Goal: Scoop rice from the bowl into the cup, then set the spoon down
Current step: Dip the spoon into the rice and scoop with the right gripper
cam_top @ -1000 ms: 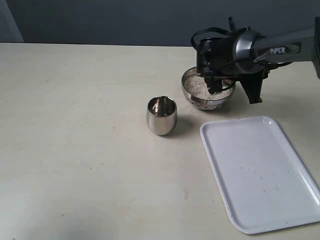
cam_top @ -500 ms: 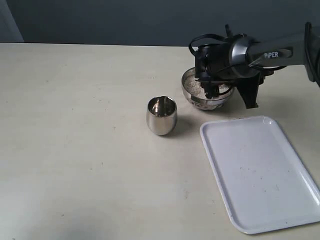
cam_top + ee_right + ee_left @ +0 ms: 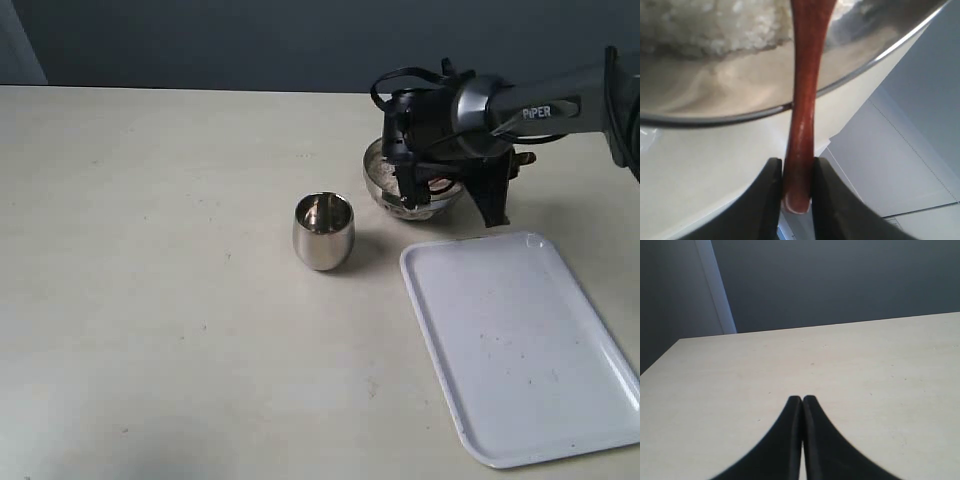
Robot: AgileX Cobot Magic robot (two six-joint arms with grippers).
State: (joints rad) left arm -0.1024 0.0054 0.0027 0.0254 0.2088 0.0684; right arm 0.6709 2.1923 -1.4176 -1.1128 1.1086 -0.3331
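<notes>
— Rice sits where?
— In the bowl, near the worktop's back edge. The right end effector pinches the spoon, whose handle crosses the bowl's rim.
— Room around?
— The cup stands apart, the tray is close, and the left end effector is pressed together.

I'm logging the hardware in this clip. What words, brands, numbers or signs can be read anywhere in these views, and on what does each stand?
"PiPER": white letters on the grey link of the right arm, in the exterior view.
No other text: the cup, bowl, spoon and white tray show no markings, and neither wrist view shows any writing.
</notes>
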